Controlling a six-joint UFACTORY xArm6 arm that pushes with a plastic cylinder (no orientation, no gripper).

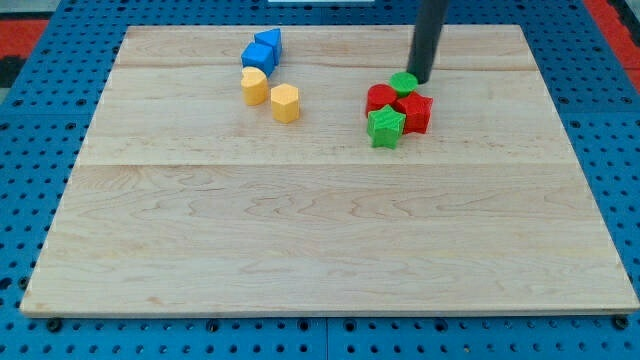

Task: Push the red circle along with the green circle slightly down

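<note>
The red circle and the green circle sit close together at the view's upper right of the wooden board. My tip stands just right of the green circle, touching or nearly touching its upper right edge. A red block of unclear shape lies below the green circle, and a green star lies below the red circle. These blocks form one tight cluster.
Two blue blocks and two yellow blocks stand at the view's upper left centre. The board lies on a blue pegboard surface.
</note>
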